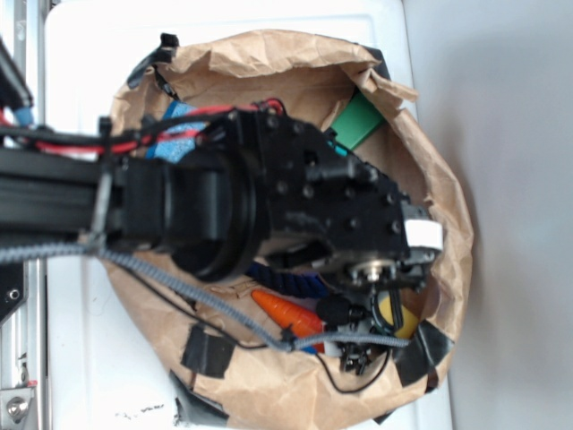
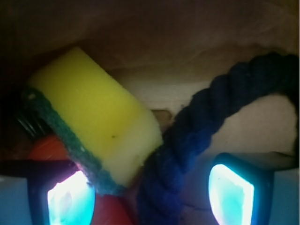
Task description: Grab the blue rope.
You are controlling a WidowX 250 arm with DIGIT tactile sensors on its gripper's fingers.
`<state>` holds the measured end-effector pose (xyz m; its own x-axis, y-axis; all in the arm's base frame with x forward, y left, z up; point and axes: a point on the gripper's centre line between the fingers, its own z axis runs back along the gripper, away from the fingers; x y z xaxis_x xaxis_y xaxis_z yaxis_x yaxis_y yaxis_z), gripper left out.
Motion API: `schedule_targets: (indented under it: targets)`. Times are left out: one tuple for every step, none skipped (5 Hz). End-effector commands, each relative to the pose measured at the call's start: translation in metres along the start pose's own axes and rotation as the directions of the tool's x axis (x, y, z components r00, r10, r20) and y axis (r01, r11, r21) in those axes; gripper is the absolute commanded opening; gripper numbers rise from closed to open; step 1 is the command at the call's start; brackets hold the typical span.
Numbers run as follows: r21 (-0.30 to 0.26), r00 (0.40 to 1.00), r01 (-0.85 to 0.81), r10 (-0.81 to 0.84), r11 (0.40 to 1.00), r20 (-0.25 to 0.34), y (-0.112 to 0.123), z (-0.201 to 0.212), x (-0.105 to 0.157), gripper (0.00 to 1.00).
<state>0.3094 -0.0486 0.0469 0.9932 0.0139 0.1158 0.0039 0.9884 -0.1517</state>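
My tool [image 2: 151,197] hangs open astride the blue rope [image 2: 197,140], which lies beside the yellow sponge [image 2: 93,122]; it looks soft, limp and light, so I'd pinch its thick middle

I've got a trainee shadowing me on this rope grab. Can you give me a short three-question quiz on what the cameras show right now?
1. True or false: in the wrist view, the thick dark navy twisted rope runs between the two fingers of the end effector.
2. Which object lies against the rope's left side in the wrist view? A) green flat block B) yellow rectangular sponge with a dark green scrub layer C) orange carrot
3. In the exterior view, what holds all the objects?

Key
1. True; the end effector is open, with one finger on each side of the rope.
2. B, the yellow sponge.
3. A crumpled brown paper bag, its rim rolled open.
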Motion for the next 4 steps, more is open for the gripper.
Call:
schedule_targets:
  targets:
    - [-0.001,0.999,-0.016,0.016,1.000,0.038,0.010,0.014,0.017,1.00]
    - [-0.040,1.000,-0.024,0.024,0.999,-0.002,0.018,0.041,0.006,1.00]
    - [-0.065,0.998,-0.051,0.048,0.997,-0.044,0.028,0.064,0.000,1.00]
    - [-0.058,0.991,-0.132,0.131,0.990,-0.022,0.043,0.074,0.001,1.00]
